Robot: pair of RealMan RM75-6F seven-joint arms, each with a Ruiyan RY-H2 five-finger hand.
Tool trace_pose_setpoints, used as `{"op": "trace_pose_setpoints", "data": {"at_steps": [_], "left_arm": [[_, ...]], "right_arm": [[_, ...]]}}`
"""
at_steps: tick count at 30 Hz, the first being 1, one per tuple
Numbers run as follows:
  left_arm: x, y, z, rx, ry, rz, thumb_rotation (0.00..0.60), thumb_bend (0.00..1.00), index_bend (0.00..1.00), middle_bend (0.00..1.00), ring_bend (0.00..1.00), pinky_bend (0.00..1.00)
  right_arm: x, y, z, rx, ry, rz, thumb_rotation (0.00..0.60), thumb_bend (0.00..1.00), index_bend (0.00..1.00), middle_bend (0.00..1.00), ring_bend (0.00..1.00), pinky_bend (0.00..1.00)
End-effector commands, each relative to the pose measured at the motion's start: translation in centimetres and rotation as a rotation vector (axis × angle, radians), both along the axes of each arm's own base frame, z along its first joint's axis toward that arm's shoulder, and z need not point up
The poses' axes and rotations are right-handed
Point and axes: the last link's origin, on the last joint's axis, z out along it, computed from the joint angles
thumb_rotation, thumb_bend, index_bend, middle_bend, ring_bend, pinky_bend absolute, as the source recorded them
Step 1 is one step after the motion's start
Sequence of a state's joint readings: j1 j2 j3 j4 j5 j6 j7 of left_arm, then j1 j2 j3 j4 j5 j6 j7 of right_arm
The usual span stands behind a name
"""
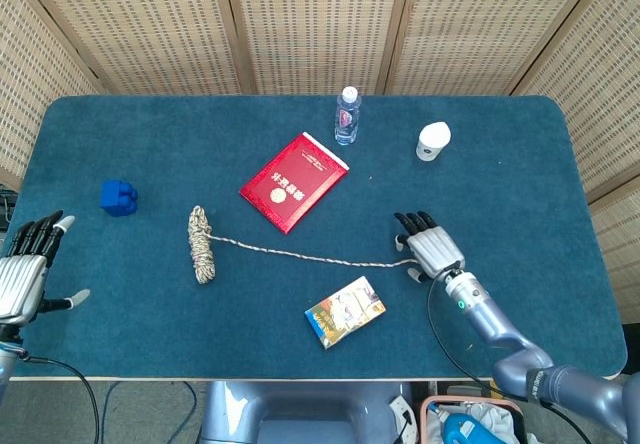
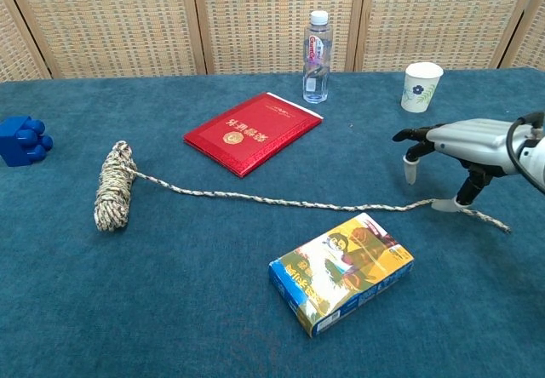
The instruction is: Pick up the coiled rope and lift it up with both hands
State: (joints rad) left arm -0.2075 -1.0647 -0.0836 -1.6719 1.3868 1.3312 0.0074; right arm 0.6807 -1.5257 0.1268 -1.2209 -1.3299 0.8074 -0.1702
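The right hand (image 1: 432, 250) hovered spread and empty right over the rope's (image 1: 300, 255) loose tail, the coiled end (image 1: 201, 245) lay far off toward the open left hand (image 1: 24, 274), strand running side to side

1. A table (image 1: 520, 154) covered in dark teal felt is filling most of the head view.
2. Woven wicker screen panels (image 1: 310, 24) in pale wooden frames are standing just behind the table, enclosing it.
3. Even, soft light is falling on the table.
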Motion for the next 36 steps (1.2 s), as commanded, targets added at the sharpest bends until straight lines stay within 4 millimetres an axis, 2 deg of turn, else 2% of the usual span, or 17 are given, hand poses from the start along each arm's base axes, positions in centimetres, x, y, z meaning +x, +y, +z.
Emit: {"op": "trace_pose_setpoints", "data": {"at_steps": [1,10,20,36], "left_arm": [[0.0,0.1,0.1,0.001,0.000,0.001,0.600,0.00,0.00,0.00,0.00,0.00],[-0.4,0.4,-0.1,0.002,0.004,0.016,0.600,0.00,0.00,0.00,0.00,0.00],[-0.4,0.5,-0.1,0.002,0.007,0.020,0.600,0.00,0.00,0.00,0.00,0.00],[-0.4,0.5,-0.1,0.000,0.007,0.021,0.600,0.00,0.00,0.00,0.00,0.00]], "right_arm": [[0.4,-0.3,-0.6,0.010,0.010,0.004,0.600,0.30,0.40,0.00,0.00,0.00],[0.9,-0.5,-2.3,0.040,0.025,0.005,0.600,0.32,0.46,0.00,0.00,0.00],[0.6,-0.7,-2.8,0.048,0.027,-0.001,0.600,0.39,0.48,0.00,0.00,0.00],[0.5,-0.6,-3.0,0.047,0.000,-0.007,0.600,0.44,0.60,0.00,0.00,0.00]]}}
